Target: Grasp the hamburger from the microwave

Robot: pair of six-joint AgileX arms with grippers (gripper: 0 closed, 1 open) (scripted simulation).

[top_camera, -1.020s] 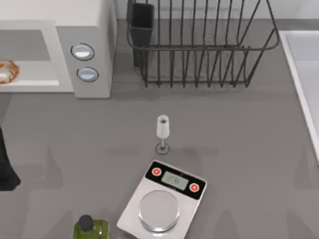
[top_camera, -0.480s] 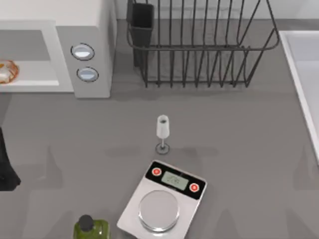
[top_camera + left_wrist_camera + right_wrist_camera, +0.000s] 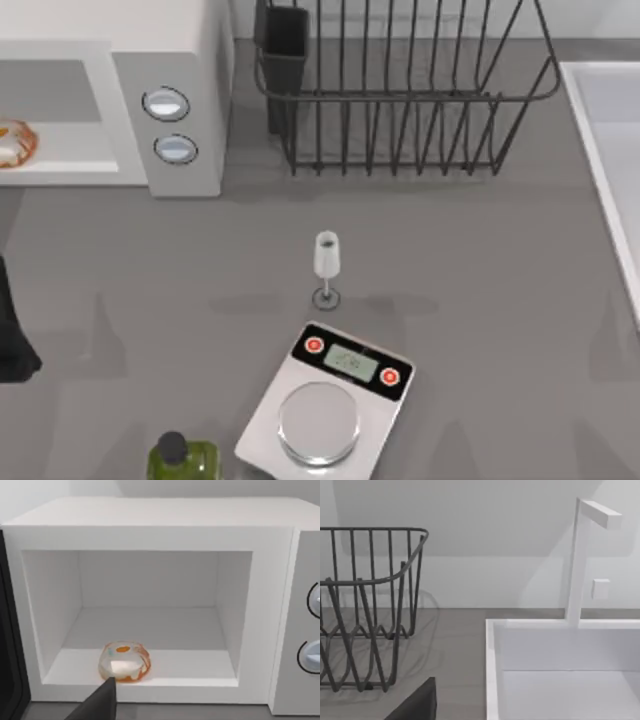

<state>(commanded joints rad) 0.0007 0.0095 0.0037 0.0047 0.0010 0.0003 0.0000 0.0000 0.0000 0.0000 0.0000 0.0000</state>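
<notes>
The left gripper (image 3: pixel 102 702) shows as one dark finger tip low in the left wrist view, just in front of the open box. I cannot tell how wide it is open, and nothing seems to be in it. From above, a dark bit of the left arm (image 3: pixel 12 340) sits at the table's left edge, in front of the oven.

Just past that dark tip sits the small round orange-brown hamburger (image 3: pixel 124 661). It looks shiny and a bit see-through, with a pale patch in the middle. It rests on the pale floor near the front lip of the boxy white microwave (image 3: pixel 150 530), toward the left side of the hole. From above, it peeks out at the far left edge (image 3: pixel 14 143).

The microwave is smooth, with flat walls and two round silver knobs (image 3: pixel 166 103).

What could go wrong? The bun is round and looks slippery, so the fingers might push it deeper in. The tip could also bump the front lip if it comes in too low.

The right gripper (image 3: pixel 415 705) is parked far away, near the black wire rack (image 3: pixel 365 605) and the white sink (image 3: pixel 560 645). A small clear glass (image 3: pixel 326 262), a grey kitchen scale (image 3: pixel 325 400) and a green bottle (image 3: pixel 184 459) stand on the grey table (image 3: pixel 500 280).
</notes>
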